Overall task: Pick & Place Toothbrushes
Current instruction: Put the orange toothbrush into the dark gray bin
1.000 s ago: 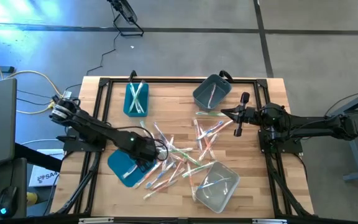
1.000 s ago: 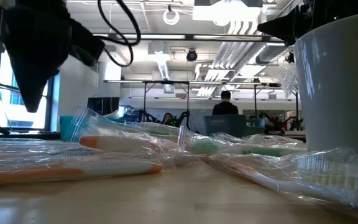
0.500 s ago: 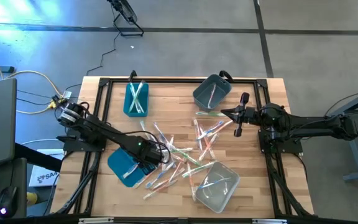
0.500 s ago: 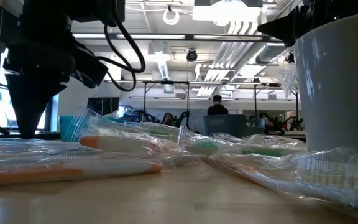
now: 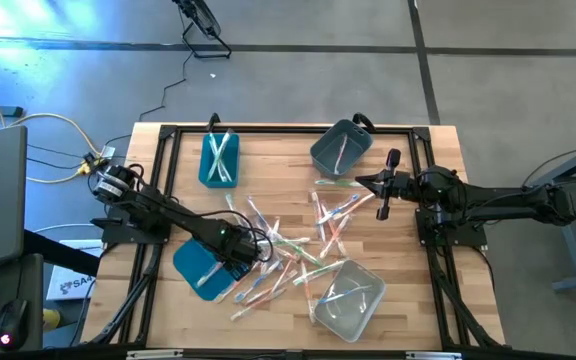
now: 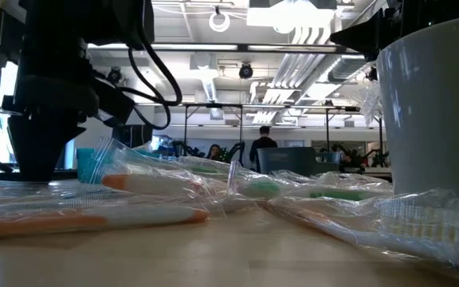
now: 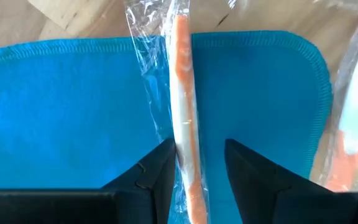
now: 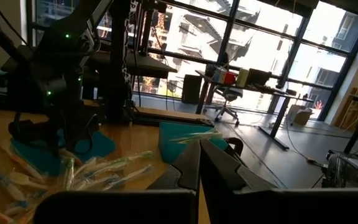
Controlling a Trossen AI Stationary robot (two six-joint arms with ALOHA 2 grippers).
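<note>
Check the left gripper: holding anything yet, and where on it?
Not clearly. The left gripper straddles the orange handle of a wrapped toothbrush on the teal lid, fingers open. The right gripper is shut, empty.

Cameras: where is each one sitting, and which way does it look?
High view: above the table, looking straight down; both arms show.
Low view: at tabletop height, looking across wrapped toothbrushes into the room; the left arm hangs dark in it.
Left wrist view: on the left arm, looking down past the left pincer, open around an orange toothbrush on the teal lid.
Right wrist view: on the right arm, looking across the table; the right pincer is shut.
Shared: the high view also shows that lid.
</note>
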